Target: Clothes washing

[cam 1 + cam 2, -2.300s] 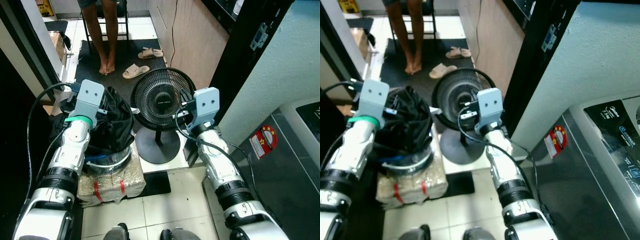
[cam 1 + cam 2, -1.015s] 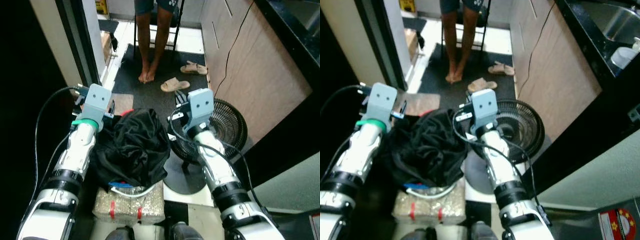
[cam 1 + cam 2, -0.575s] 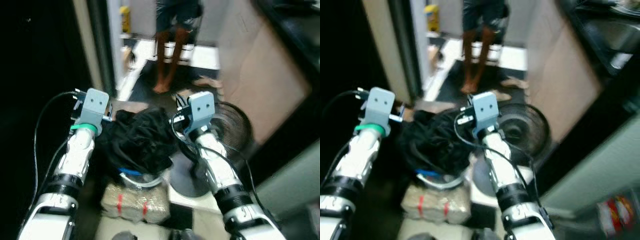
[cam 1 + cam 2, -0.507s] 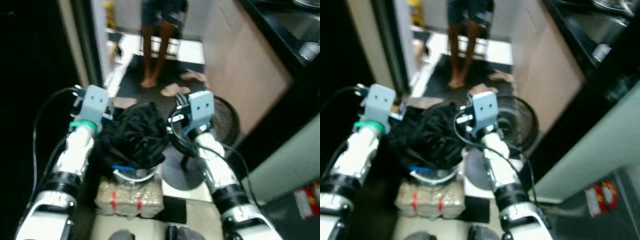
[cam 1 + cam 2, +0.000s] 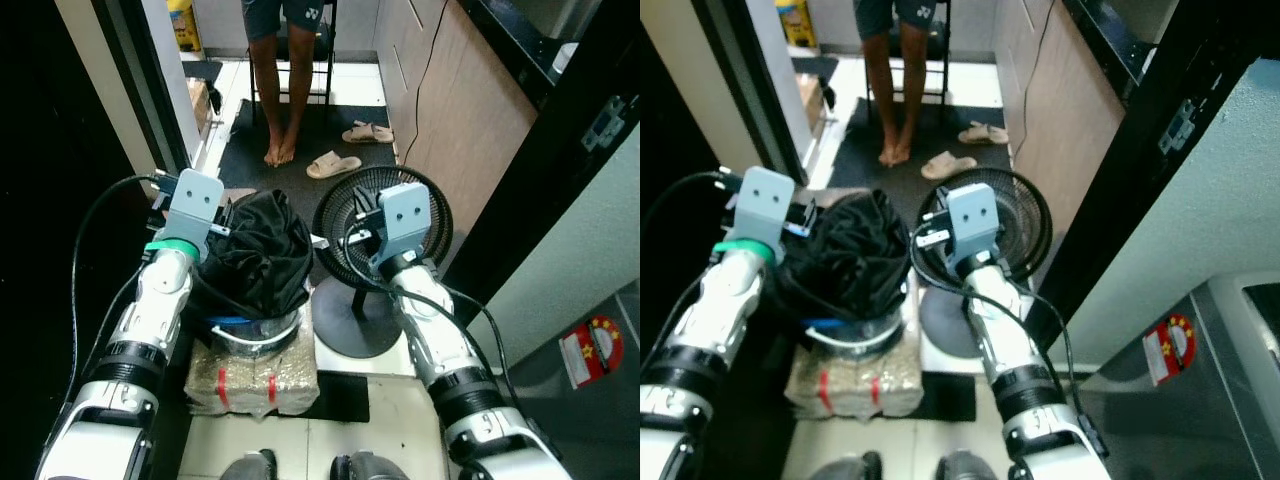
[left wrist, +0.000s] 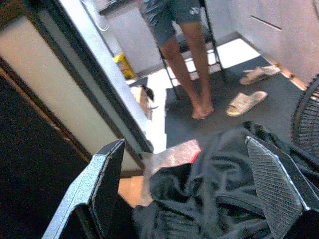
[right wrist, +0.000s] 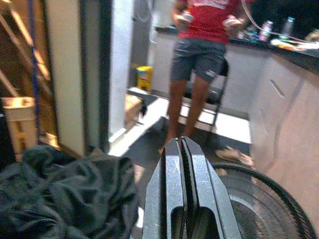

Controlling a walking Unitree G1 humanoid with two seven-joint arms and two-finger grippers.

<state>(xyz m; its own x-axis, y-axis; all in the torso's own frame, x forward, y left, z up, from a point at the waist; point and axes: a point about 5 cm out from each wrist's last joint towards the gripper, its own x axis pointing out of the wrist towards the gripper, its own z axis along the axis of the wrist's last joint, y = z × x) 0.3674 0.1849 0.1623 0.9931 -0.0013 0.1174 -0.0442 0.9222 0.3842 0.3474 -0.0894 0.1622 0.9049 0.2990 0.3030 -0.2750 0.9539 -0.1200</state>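
While heaped crumpled in the round basin (image 5: 255,335), glossy black clothes (image 5: 255,255); left fingers (image 6: 107,181) wide, right fingers (image 7: 172,194) pressed together.

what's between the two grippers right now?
The black clothes pile in its basin sits between the left gripper and right gripper, beside the fan, in the eye views.

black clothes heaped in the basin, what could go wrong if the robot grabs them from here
The black clothes overflow a round basin perched on a plastic-wrapped bundle, so a pull might tip it. The open left gripper sits just above the pile; the shut right gripper is close to the black floor fan, so a swing could knock it. A person stands on the dark mat beyond, out of the robot's path.
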